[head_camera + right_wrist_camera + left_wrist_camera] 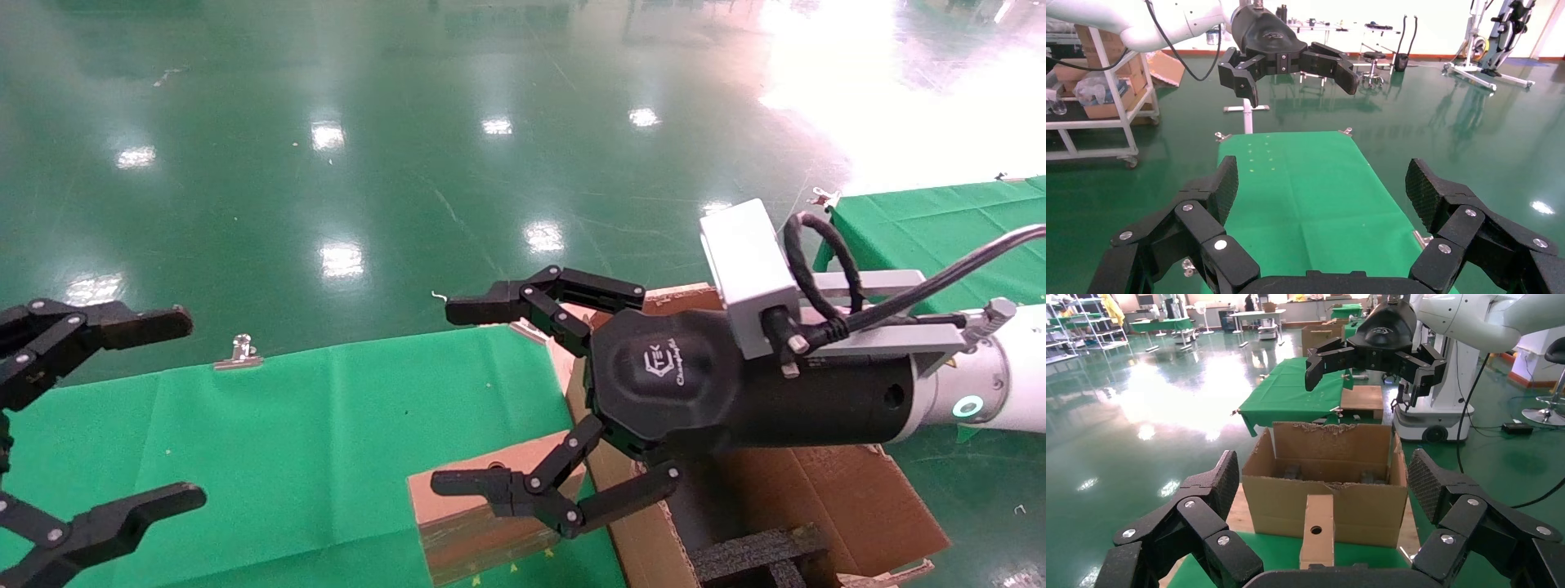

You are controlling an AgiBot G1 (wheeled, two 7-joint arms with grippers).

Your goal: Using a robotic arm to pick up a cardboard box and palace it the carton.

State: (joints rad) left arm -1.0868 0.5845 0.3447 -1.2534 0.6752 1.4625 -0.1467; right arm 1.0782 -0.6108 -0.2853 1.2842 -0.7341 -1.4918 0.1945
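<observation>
The small brown cardboard box (478, 523) lies on the green table next to the carton (850, 498). In the left wrist view the box (1317, 530) shows its round hole, in front of the carton (1327, 490). My right gripper (451, 396), on the white robotic arm (1013, 384), is open and empty and hovers above the box; it also shows in the left wrist view (1373, 355). The right wrist view (1322, 184) does not show the box. My left gripper (186, 407) is open and empty at the table's left end, its jaws wide in its own view (1324, 478).
The green cloth table (310, 441) has metal clips (237, 353) at its far edge. Black foam blocks (760, 555) sit inside the carton. A second green table (923, 229) stands at the right. Shiny green floor lies beyond.
</observation>
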